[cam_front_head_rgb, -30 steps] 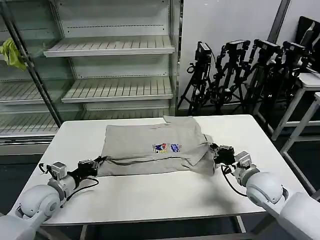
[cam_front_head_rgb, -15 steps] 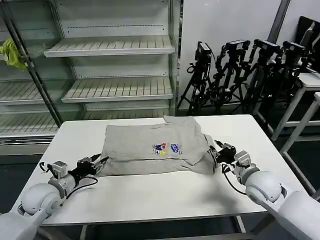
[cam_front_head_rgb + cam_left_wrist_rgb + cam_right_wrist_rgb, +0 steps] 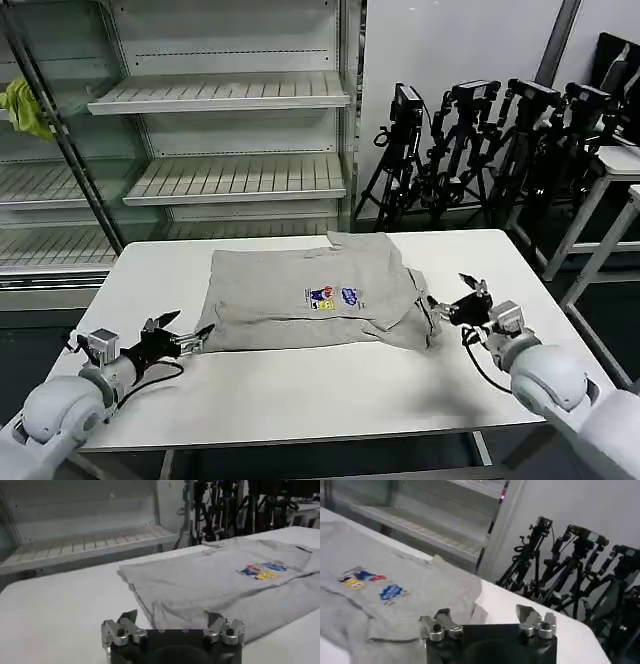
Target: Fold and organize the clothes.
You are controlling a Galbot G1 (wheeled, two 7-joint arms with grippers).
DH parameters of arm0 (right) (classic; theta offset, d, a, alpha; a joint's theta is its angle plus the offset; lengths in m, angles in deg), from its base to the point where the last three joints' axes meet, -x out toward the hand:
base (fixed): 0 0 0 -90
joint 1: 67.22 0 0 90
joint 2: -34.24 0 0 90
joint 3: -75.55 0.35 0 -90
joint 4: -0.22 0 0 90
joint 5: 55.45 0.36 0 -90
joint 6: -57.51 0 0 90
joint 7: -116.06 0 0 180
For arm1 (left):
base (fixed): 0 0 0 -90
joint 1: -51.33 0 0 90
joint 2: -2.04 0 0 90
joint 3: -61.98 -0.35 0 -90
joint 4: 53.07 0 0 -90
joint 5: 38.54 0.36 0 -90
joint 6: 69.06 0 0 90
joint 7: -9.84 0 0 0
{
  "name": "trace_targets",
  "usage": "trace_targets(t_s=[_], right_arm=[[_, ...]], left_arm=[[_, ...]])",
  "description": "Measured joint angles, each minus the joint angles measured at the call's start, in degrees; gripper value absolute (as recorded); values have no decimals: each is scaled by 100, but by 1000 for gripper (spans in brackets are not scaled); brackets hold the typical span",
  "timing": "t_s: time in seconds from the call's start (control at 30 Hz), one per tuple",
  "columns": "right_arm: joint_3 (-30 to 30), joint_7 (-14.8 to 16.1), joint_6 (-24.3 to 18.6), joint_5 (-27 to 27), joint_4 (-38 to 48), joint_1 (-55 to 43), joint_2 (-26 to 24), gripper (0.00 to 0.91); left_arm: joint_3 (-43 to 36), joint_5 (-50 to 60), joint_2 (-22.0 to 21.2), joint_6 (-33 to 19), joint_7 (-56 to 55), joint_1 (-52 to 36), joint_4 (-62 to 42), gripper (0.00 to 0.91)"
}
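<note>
The clothes are one light grey T-shirt [image 3: 300,295] with a small coloured chest print, lying partly folded across the middle of the white table [image 3: 330,385]. My left gripper [image 3: 188,328] is open, just off the shirt's front left corner, holding nothing. In the left wrist view the left gripper [image 3: 170,620] faces the shirt [image 3: 215,580] with its jaws wide apart. My right gripper [image 3: 452,295] is open beside the shirt's bunched right edge, apart from the cloth. Seen from the right wrist, the right gripper [image 3: 484,614] is empty and the shirt [image 3: 380,590] lies ahead.
Metal shelving [image 3: 220,95] stands behind the table, with a yellow-green cloth [image 3: 22,105] hanging at its left. A row of black tripods [image 3: 480,140] fills the back right, and another white table [image 3: 620,165] sits at the right edge. Bare tabletop runs along the front.
Both grippers were shut on the shirt's front edge a second ago. They have opened, let the cloth go, and drawn back outward; the shirt has settled flat.
</note>
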Motion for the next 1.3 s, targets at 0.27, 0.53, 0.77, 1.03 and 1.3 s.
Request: trace_targets(t_s=[0.27, 0.53, 0.77, 1.03, 1.3], right_arm=[[294, -38, 54, -17, -271, 653, 56, 907], [315, -3, 22, -186, -174, 832, 340, 907], [224, 61, -52, -372, 88, 830, 639, 907], [71, 133, -157, -592, 441, 761, 960, 776], [28, 190, -250, -769, 607, 751, 1105, 514]], left_arm=[[4, -33, -92, 65, -8, 132, 52, 907], [6, -38, -191, 85, 8, 122, 17, 907], [-16, -16, -227, 91, 32, 141, -20, 907], [-28, 30, -248, 73, 77, 148, -53, 907], [-29, 71, -251, 54, 113, 158, -53, 887]])
